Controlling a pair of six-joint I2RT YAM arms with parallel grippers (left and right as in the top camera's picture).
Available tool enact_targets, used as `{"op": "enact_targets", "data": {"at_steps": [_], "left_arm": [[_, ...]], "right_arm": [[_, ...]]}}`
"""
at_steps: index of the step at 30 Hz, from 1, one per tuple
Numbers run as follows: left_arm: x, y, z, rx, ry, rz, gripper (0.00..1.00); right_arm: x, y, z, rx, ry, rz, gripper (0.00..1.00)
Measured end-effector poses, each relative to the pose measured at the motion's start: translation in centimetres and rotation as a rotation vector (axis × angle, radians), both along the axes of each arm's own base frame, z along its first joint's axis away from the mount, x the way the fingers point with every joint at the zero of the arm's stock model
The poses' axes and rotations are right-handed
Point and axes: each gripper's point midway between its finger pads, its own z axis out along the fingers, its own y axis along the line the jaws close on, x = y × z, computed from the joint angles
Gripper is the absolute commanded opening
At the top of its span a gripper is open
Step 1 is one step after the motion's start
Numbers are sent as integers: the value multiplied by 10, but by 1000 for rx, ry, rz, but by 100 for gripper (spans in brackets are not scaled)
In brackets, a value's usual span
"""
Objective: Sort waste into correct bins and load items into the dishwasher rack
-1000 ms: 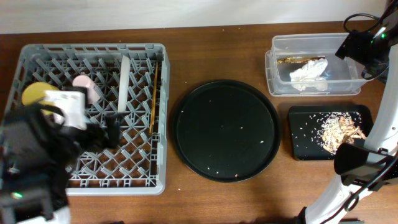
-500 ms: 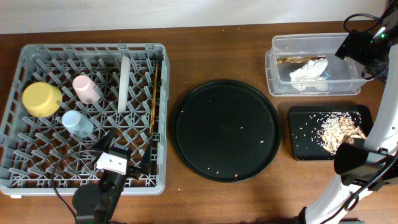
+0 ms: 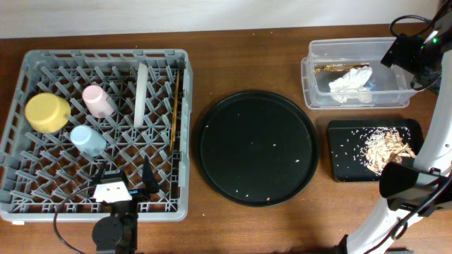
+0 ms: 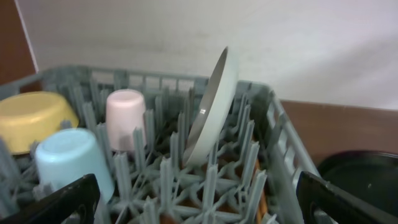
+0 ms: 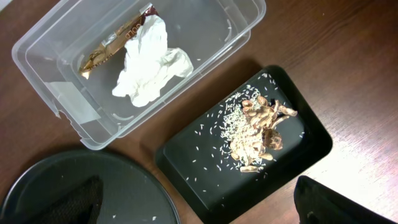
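Observation:
The grey dishwasher rack [image 3: 106, 53] holds the yellow bowl [image 3: 46, 112], pink cup [image 3: 97, 100], light-blue cup [image 3: 87, 140], the upright pale plate [image 3: 141, 94] and the chopsticks [image 3: 174, 106]. My left gripper [image 3: 121, 176] is open and empty over the rack's front edge. Its wrist view [image 4: 199, 208] shows the plate [image 4: 214, 106] and cups [image 4: 124, 118] ahead. The waste scraps [image 5: 258, 127] lie in the shallow black tray [image 5: 205, 168], next to the clear tub [image 5: 56, 56]. My right gripper [image 5: 199, 208] is open and empty, high above both bins.
The large round black tray [image 3: 256, 148], with a few crumbs, lies between the rack and the bins. A crumpled white tissue [image 3: 349, 82] and a brown wrapper [image 3: 332, 68] lie in the clear tub. The right arm's base stands at the front right.
My left arm has drawn back from over the rack's left side to its front edge. The light-blue cup it covered now stands uncovered in the rack. The right arm has not moved.

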Motion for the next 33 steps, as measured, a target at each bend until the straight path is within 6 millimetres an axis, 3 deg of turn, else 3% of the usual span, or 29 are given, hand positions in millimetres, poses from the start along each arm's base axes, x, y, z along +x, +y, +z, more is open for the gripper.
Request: {"op": "enact_targets", "data": {"at_steps": [15, 21, 33], "left_arm": [[-3, 2, -5, 58, 21, 10, 100], [-3, -8, -6, 148, 29, -57, 100], [-3, -9, -6, 163, 30, -65, 100]], "right_arm": [[0, 0, 0, 0, 1, 0, 99], [0, 0, 0, 0, 1, 0, 99], [0, 0, 0, 0, 1, 0, 99]]}}
